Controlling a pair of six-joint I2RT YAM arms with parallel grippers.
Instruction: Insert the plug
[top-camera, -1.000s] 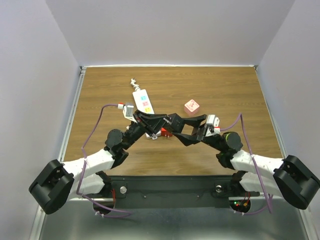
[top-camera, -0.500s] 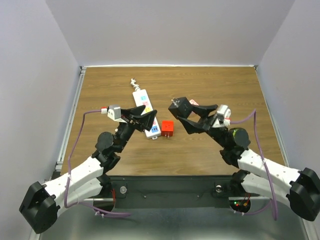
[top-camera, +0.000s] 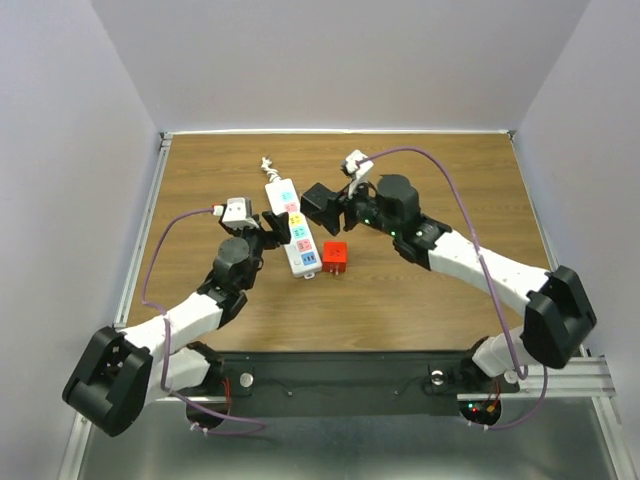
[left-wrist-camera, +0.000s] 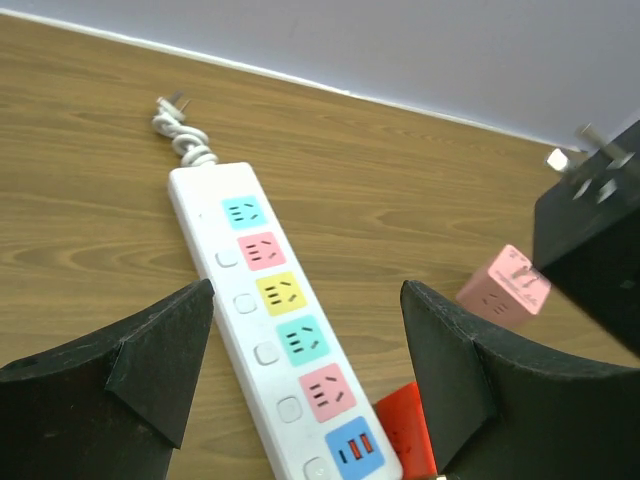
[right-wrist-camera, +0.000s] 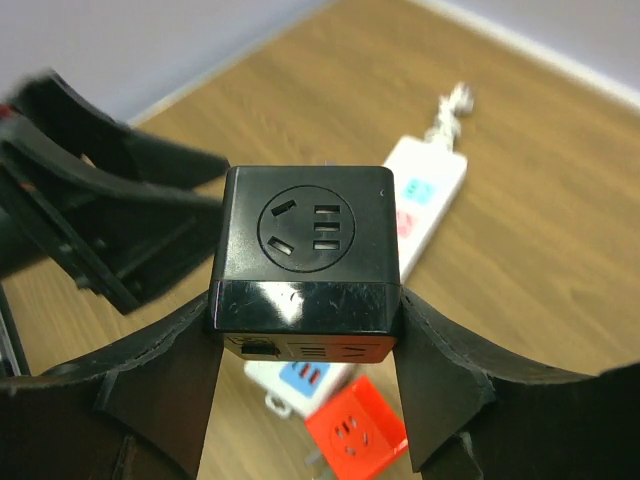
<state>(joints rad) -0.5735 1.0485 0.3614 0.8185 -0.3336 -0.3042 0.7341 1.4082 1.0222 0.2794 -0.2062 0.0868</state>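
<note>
A white power strip (top-camera: 291, 228) with coloured sockets lies slantwise on the wooden table; it also shows in the left wrist view (left-wrist-camera: 272, 325) and the right wrist view (right-wrist-camera: 423, 196). My right gripper (top-camera: 322, 207) is shut on a black cube plug adapter (right-wrist-camera: 305, 250), held in the air just right of the strip's middle (top-camera: 316, 203); its metal prongs (left-wrist-camera: 598, 147) show in the left wrist view. My left gripper (top-camera: 279, 226) is open and empty, its fingers (left-wrist-camera: 150, 360) in the air at the left edge of the strip's middle.
A red cube adapter (top-camera: 335, 257) lies beside the strip's near end (left-wrist-camera: 405, 432). A pink cube adapter (left-wrist-camera: 503, 290) lies further right, hidden by my right arm in the top view. The strip's coiled cord and plug (top-camera: 266, 165) lie at its far end.
My right gripper has carried the black adapter left, close beside the strip, with the arm now stretched out over the table. My left gripper has opened and moved left, to the strip's left edge.
</note>
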